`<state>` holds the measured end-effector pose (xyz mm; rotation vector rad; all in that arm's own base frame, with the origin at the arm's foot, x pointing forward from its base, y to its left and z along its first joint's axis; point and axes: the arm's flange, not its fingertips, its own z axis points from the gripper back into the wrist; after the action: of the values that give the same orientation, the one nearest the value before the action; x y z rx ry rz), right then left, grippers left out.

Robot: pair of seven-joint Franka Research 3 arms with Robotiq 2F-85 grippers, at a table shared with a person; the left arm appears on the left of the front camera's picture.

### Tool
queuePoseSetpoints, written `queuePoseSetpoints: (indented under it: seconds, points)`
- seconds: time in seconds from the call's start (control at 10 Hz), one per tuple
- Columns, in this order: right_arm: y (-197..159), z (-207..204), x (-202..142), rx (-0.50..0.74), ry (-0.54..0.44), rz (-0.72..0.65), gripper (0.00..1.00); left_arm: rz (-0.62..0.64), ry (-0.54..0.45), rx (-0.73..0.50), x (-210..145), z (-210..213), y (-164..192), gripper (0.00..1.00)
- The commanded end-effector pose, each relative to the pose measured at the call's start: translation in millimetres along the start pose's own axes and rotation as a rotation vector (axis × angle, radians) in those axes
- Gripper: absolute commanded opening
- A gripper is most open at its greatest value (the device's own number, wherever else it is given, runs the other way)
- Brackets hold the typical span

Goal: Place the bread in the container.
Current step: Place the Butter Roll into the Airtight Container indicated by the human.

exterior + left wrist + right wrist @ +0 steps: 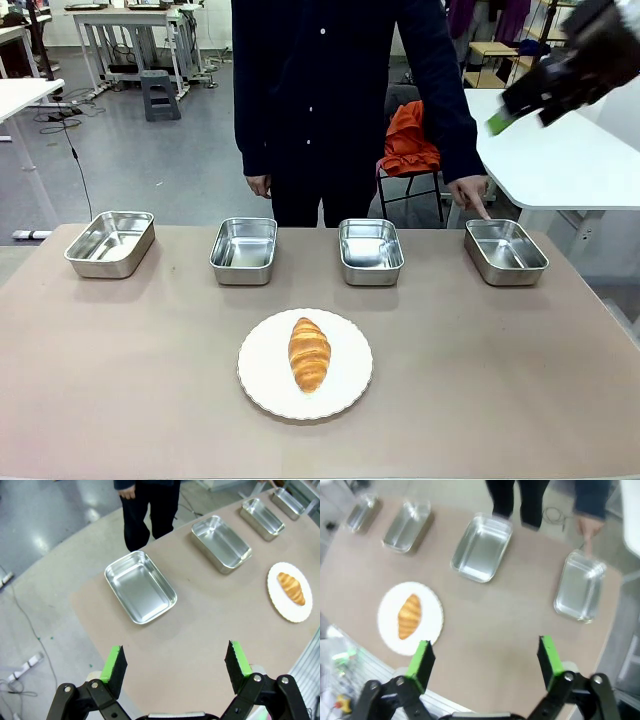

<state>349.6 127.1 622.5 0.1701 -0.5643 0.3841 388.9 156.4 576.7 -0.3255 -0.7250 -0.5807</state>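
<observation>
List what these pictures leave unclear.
- Front view: right gripper blurred, cut by the top-right corner; jaws unreadable there.
- Right wrist view: motion blur; whether the person's hand touches the container is unclear.
- Left wrist view: the container small and far; its inside cannot be checked.

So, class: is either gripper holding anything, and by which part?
Nothing: the left gripper and right gripper are open; the croissant lies on its plate.
</observation>
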Motion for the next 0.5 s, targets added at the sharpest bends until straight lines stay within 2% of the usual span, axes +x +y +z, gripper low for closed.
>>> queuePoseSetpoints:
  seconds: [0.0, 0.1, 0.4]
  points:
    - [56.2, -11.8, -9.1, -0.072, 0.146, -0.097, 1.00, 0.008, -0.001, 0.007, 0.4, 1.3, -0.1, 1.00]
    - [85.8, -33.8, -22.0, -0.124, 0.180, -0.152, 1.00, 0.008, -0.001, 0.007, 0.4, 1.3, -0.1, 1.00]
    - [140.0, -109.4, -61.3, -0.177, 0.151, -0.249, 1.00, 0.008, -0.001, 0.007, 0.4, 1.3, -0.1, 1.00]
